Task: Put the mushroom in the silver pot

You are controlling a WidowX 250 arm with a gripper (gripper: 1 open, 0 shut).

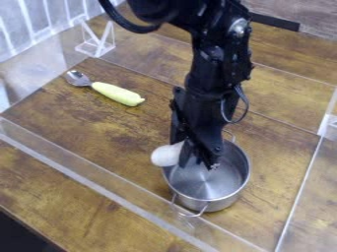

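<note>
The silver pot stands on the wooden table at the front centre, shiny, with thin wire handles. My gripper hangs at the pot's near-left rim, shut on the mushroom. Only the mushroom's cream-white stem shows, sticking out to the left at rim height; its cap is hidden behind the fingers. The black arm comes down from the upper centre and covers the pot's far rim.
A slim yellow-green object with a grey tip lies on the table at the left. Clear acrylic walls fence the work area at the front and left. A small clear stand sits at the back left.
</note>
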